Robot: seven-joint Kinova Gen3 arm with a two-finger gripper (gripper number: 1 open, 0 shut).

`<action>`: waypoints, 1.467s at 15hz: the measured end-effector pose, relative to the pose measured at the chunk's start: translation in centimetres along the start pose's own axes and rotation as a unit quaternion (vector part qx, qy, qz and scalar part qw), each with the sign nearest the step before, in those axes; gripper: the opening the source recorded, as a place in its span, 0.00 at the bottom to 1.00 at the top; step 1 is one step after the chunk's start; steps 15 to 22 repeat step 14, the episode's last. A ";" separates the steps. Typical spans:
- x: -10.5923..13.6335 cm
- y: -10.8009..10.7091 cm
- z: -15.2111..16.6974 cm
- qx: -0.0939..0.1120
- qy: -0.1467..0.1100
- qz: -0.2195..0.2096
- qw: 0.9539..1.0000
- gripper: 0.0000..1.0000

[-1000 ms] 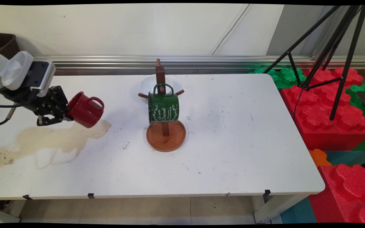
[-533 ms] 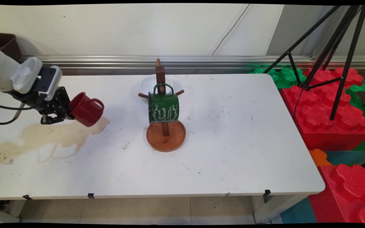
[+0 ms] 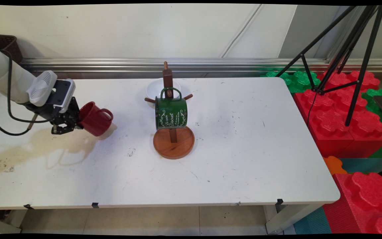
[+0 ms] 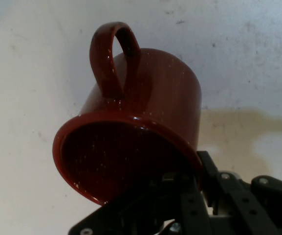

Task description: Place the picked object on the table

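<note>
one red mug [image 3: 95, 119] is in the gripper [image 3: 75, 123], held roughly upright, mouth up, at the left part of the counter [image 3: 244, 159], with its base down and its handle pointing right toward the middle. the gripper is clenched on the mug's rim: in the hand view one finger sits inside the mouth and the other presses the outer wall at the lower edge of the opening [image 4: 180, 171]. the mug is down at the surface, by the right end of the arm's pale brown shadow [image 3: 38, 146] that spreads across the left of the counter.

the mug looks like speckled enamel or glazed ware, so i judge it stiff, fairly light when empty, and smooth enough to slip or swing in a pinch this narrow. a hold on the rim leaves most of the weight hanging off to one side, so it may rotate between the pads. the handle [image 4: 112, 58] is free and facing right, the obvious part for hooking over something.

to the right, well apart, stands a wooden mug tree [image 3: 171, 99] on a round base, with a green mug [image 3: 171, 113] hanging from one peg. a white bowl [image 3: 156, 89] sits just behind the tree on the far side.
</note>
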 end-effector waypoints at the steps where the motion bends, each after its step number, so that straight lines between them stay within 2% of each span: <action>1: 0.0 0.0 0.2 0.000 -0.001 0.001 1.000 0.00; 6: 0.2 -0.1 1.2 0.000 -0.005 0.004 1.000 0.00; 7: 0.2 -0.1 1.4 0.000 -0.005 0.004 1.000 1.00; 22: 0.3 -0.4 1.8 0.005 -0.005 -0.002 1.000 1.00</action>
